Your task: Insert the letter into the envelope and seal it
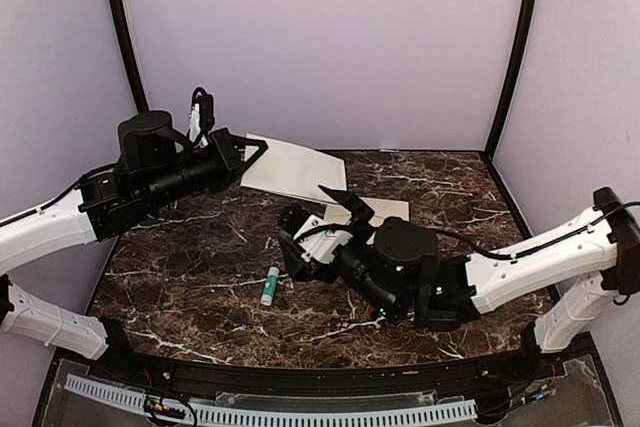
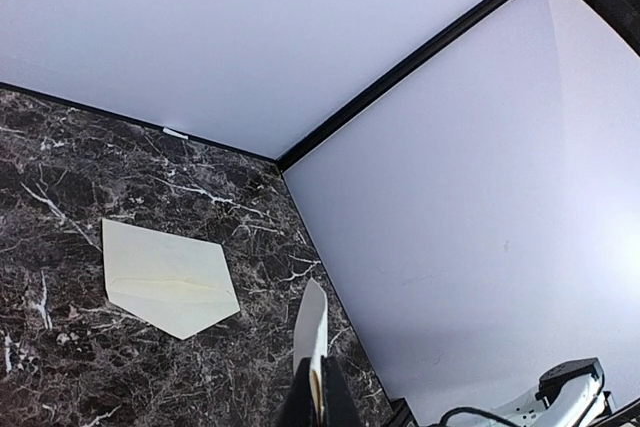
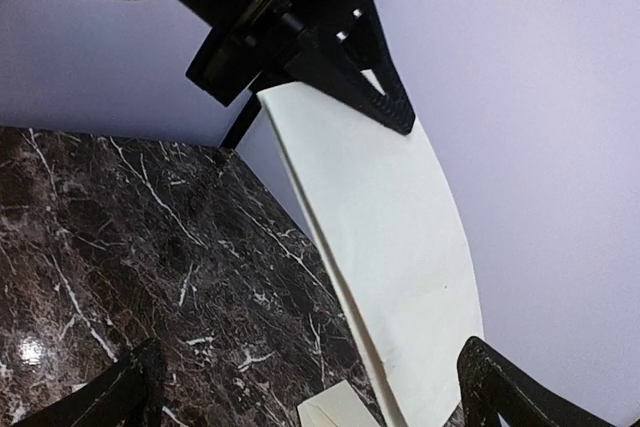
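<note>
- Letter (image 1: 295,172) is hanging above the surface (image 1: 200,247), clenched in the left end effector (image 1: 252,152).
- Right end effector (image 1: 318,209) is hovering released beside the envelope (image 1: 392,209).

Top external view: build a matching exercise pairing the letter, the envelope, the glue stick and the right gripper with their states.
1 letter
2 envelope
3 glue stick
4 right gripper

A flat on the table, flap open
B jaws open, holding nothing
C lying on its side
D pinched in the left gripper

Pairs: 1-D, 2-A, 3-C, 4-B
</note>
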{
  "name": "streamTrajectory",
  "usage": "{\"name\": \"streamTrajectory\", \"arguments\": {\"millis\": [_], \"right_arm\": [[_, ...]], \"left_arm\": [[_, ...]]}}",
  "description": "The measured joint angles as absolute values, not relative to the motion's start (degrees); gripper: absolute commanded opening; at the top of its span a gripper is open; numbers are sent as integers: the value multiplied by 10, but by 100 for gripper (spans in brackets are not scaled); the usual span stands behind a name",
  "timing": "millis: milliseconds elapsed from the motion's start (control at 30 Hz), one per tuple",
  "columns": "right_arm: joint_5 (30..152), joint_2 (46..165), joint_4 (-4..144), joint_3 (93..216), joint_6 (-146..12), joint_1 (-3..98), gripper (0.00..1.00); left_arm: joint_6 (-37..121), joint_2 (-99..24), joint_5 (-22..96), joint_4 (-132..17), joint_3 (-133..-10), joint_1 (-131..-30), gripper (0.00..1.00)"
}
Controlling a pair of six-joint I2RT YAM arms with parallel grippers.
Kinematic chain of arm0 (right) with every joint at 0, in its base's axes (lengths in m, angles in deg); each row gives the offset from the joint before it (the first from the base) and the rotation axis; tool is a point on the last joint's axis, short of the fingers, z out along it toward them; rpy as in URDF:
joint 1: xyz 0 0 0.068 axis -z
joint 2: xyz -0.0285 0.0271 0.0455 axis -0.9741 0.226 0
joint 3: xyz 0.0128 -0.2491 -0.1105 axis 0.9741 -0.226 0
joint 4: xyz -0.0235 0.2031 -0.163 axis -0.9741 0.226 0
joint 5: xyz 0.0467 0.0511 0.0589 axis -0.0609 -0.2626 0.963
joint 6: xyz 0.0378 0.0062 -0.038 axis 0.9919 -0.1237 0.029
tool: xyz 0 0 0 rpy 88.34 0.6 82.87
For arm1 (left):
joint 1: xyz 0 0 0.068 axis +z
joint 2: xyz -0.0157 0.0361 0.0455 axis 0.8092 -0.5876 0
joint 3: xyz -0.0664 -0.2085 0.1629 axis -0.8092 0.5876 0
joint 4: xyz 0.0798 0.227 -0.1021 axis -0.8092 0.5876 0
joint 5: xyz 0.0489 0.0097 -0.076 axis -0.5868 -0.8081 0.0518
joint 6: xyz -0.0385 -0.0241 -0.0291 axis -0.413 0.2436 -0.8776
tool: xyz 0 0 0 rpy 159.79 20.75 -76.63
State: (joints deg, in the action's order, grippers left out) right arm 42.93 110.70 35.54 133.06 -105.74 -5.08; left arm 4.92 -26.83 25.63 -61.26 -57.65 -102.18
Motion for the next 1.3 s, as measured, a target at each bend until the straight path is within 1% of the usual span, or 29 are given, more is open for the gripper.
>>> {"name": "streamTrajectory", "arguments": {"millis": [167,233,333,467,600,733,833,1067,1133,1300], "right_arm": [[351,1218,217,1348,-1190,-60,95],[328,1254,159,1364,-1243,-61,91],[300,1303,69,1392,-1322,-62,83],[277,1353,-32,1427,-1411,-62,74],[261,1391,-106,1457,-1485,-62,70],[249,1413,-147,1475,-1539,-60,67],[244,1420,-161,1486,-1566,-57,64],[237,1423,-155,1505,-1579,-43,60],[236,1424,-147,1510,-1577,-38,57],[235,1425,-124,1513,-1565,-27,46]], "left_arm": [[3,-268,239,-603,-577,-1022,0],[-12,-266,232,-597,-576,-1022,0],[-33,-260,224,-591,-575,-1022,0],[-54,-254,217,-583,-574,-1022,0],[-67,-253,215,-578,-574,-1022,0],[-72,-251,216,-573,-573,-1022,0],[-75,-247,216,-569,-571,-1022,0],[-79,-244,216,-569,-570,-1022,0],[-79,-244,218,-569,-569,-1022,0],[-79,-244,220,-569,-568,-1022,0]]}}
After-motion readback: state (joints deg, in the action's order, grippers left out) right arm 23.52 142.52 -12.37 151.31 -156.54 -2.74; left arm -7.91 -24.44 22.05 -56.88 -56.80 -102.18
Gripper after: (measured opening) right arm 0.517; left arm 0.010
